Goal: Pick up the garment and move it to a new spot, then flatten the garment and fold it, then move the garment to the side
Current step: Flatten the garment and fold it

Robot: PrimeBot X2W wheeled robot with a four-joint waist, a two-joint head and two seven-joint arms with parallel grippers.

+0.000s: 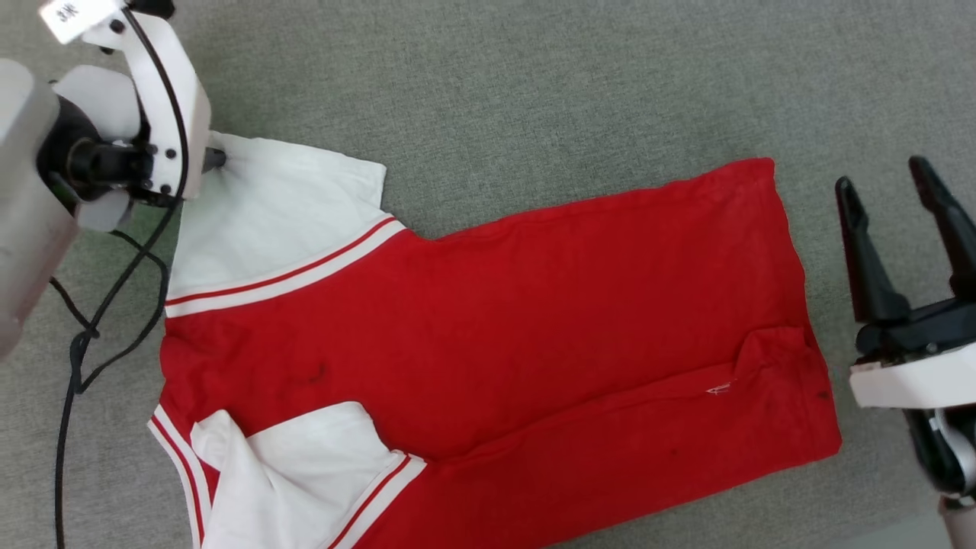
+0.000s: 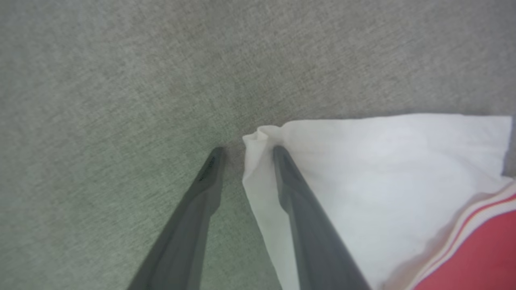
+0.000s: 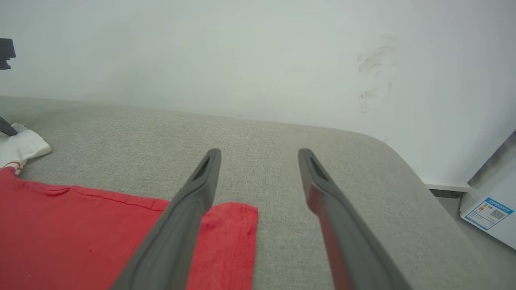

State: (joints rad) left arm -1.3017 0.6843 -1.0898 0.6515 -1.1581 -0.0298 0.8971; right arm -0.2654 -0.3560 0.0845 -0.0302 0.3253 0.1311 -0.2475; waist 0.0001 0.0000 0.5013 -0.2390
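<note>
I see the grey cushion (image 1: 534, 76) with the red shirt (image 1: 496, 320) spread flat across it. My right gripper (image 1: 881, 175) stands wide open just beside the shirt's hem. My left gripper (image 2: 246, 151) is parted, straddling the corner of one white sleeve (image 2: 383, 161).

Bright even light; left wrist view soft

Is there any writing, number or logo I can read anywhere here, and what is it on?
White tag on the left arm: marks too blurred to read.
Blue-and-white sticker with a square code, on a pale panel: too small to read.
Garment: no lettering showing.
</note>
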